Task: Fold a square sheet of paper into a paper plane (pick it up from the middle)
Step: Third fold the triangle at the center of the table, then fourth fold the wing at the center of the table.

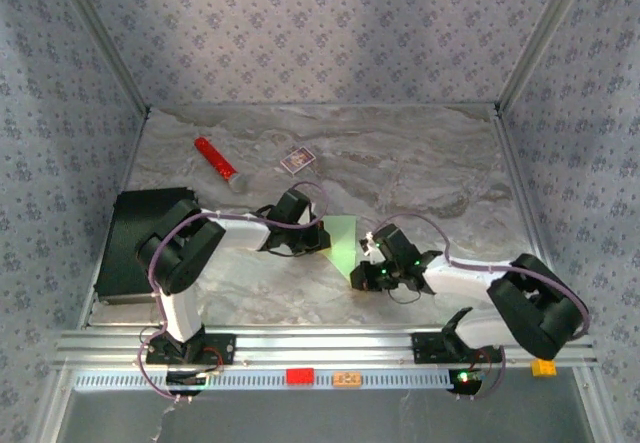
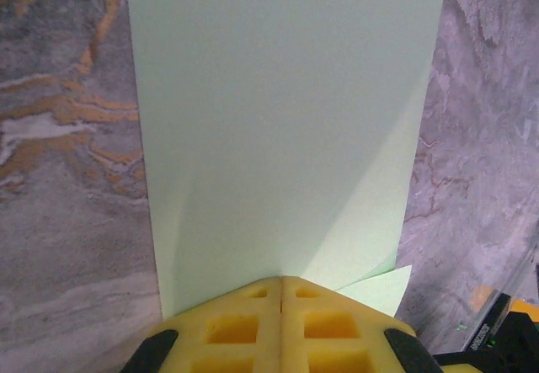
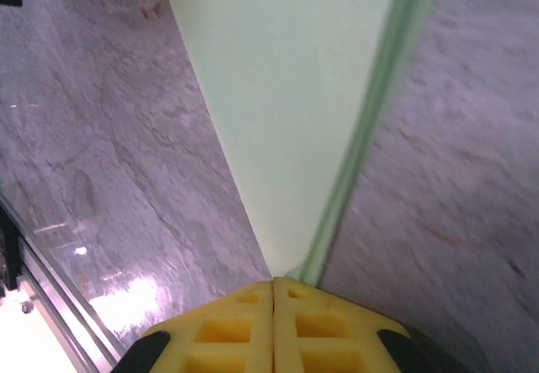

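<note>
**STATUS.** Sheet of paper (image 1: 343, 244) is mid-counter (image 1: 430, 163), between the two arms and part-folded. Wide end is toward L arm, narrowing to a point toward R arm. L wrist view shows a diagonal crease and a small flap poking out at one corner. Cannot tell whether the sheet rests flat or rides just off the counter.

**END EFFECTORS.**
- L end effector (image 2: 280, 282): pads clenched, seam closed on the sheet's wide edge.
- R end effector (image 3: 274, 285): pads slightly open at the narrow tip.
- Only L appears to be pinching paper.

**STEP IN HAND (judgement).** Mid-fold, approx. halfway. No dart shape yet and no centre ridge.

**PROCEDURE.**
1. Hold both pinches firm. Thin paper slips w/ any slack.
2. Move arms in sync. Opposing pull tears or skews the sheet.
3. Align edges before pressing. A crooked crease carries into every later fold.
4. Press the crease along its full length, tip to wide end.

**CLEARANCE.** Red tube (image 1: 215, 159) and small box (image 1: 296, 161) lie well apart at the far side, so no conflict.
</note>
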`<state>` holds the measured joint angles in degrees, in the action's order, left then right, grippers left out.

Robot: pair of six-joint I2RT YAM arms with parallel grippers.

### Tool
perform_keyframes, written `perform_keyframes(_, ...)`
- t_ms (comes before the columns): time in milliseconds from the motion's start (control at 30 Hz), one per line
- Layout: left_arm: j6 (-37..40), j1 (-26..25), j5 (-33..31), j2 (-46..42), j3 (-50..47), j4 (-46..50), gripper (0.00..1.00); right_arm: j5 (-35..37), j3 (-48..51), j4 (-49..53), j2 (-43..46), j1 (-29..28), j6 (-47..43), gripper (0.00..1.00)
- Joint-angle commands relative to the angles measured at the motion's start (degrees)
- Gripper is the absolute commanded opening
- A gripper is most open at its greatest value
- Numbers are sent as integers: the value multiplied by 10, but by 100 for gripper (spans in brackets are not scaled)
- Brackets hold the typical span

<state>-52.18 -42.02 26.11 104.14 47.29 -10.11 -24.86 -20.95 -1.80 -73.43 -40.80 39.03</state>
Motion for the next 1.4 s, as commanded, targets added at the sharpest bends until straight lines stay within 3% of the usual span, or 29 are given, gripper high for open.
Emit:
perform_keyframes(0,-28,-1,-45,9,-39,31,3,49,7,80,51,9,5,9)
perform_keyframes(67,-49,-5,-54,-2,-52,16,3,77,3,107,87,19,4,10)
perform_keyframes(267,-100,-39,-102,-57,-79,-6,6,114,-14,135,151,62,-2,25)
perform_keyframes(500,-65,-48,-153,-140,-74,41,22,67,-42,77,102,84,0,35)
perform_keyframes(667,-39,-33,-154,-166,-74,58,29,32,-57,28,54,84,7,38)
perform_keyframes(1200,-26,15,-124,-189,-97,58,34,-18,-109,-18,-62,68,-9,39)
perform_keyframes(1367,-22,17,-113,-182,-94,55,34,-24,-110,-25,-78,66,-11,26)
